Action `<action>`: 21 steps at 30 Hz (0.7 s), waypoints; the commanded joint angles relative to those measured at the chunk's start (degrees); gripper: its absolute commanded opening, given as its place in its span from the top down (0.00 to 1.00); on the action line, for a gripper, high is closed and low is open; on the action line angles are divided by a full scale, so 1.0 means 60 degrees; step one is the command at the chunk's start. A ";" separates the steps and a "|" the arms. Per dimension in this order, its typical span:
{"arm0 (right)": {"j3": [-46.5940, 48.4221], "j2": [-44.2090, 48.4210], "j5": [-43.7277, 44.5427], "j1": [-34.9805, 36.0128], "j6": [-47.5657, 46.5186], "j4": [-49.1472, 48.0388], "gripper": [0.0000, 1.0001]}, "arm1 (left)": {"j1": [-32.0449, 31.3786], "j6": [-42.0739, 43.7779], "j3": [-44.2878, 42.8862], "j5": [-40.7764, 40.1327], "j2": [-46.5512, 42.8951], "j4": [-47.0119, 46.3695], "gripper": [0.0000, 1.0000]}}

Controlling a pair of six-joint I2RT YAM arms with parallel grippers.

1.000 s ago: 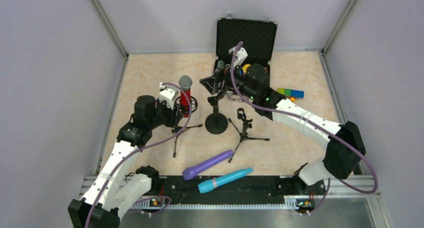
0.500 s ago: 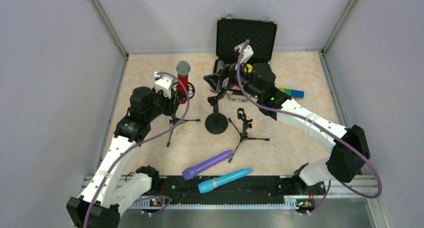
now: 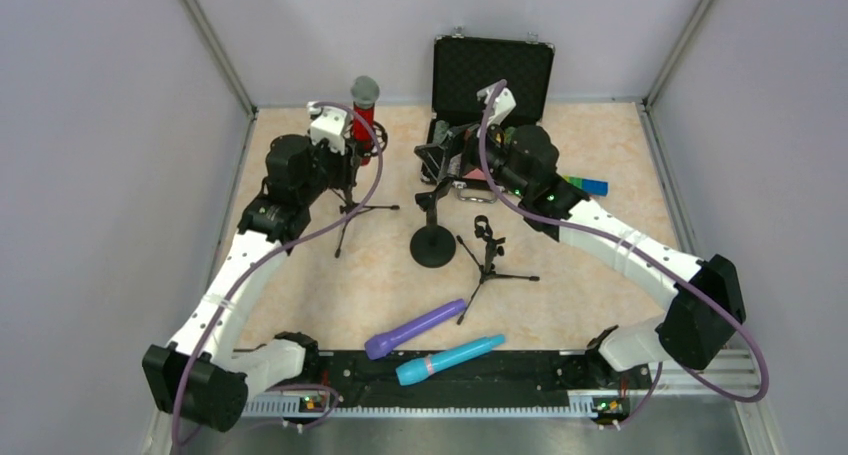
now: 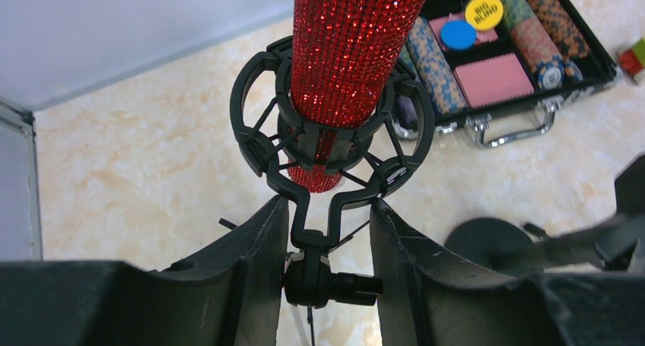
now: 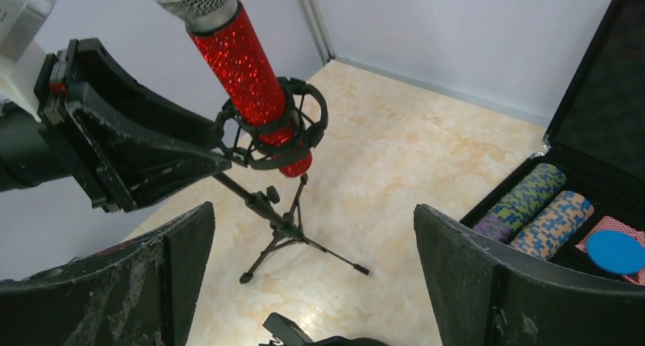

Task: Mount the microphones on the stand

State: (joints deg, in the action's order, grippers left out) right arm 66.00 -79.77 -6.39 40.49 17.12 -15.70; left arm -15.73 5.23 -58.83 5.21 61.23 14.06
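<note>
The red microphone [image 3: 364, 110] and its tripod stand [image 3: 348, 213] are found farther back than a second ago, carried there by the left gripper [image 4: 327, 217]. The stand's thin neck is clamped between that gripper's black fingers [image 4: 251, 270], just under the ring holder [image 4: 255, 125]. The right gripper [image 5: 313, 209] is shifted only a little and is kept spread wide, with nothing held. The red microphone is covered in tiny sparkly beads and is topped with a silver mesh ball. It is pushed through the ring holder, a black plastic hoop with thin crossed bands inside. The purple microphone [image 3: 415, 328] and the turquoise microphone [image 3: 450, 359], both smooth and long, are left lying side by side on the table [image 3: 600, 275] near the arms. The purple one's tip is seen just beside a leg of the small tripod [image 3: 488, 263], with the round-foot stand [image 3: 434, 245] next to it
</note>
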 commanded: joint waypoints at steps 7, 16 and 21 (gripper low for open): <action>0.0100 0.0353 0.0241 -0.0294 -0.0241 -0.0024 0.01 | 0.0140 -0.0279 -0.2080 -0.0224 0.1464 -0.2740 1.00; 0.0127 0.0233 0.0202 -0.0484 -0.0360 -0.0010 0.01 | 0.0547 -0.0569 -0.3197 -0.0076 0.2809 -0.2978 1.00; 0.0210 0.0057 0.0107 -0.0579 -0.0353 0.0005 0.01 | 0.0850 -0.0674 -0.3909 0.0113 0.3616 -0.2946 1.00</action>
State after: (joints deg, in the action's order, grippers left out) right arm 66.00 -79.77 -5.63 37.82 15.99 -14.87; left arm -11.97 1.96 -76.18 4.89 81.41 6.11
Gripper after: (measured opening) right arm 0.990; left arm 0.462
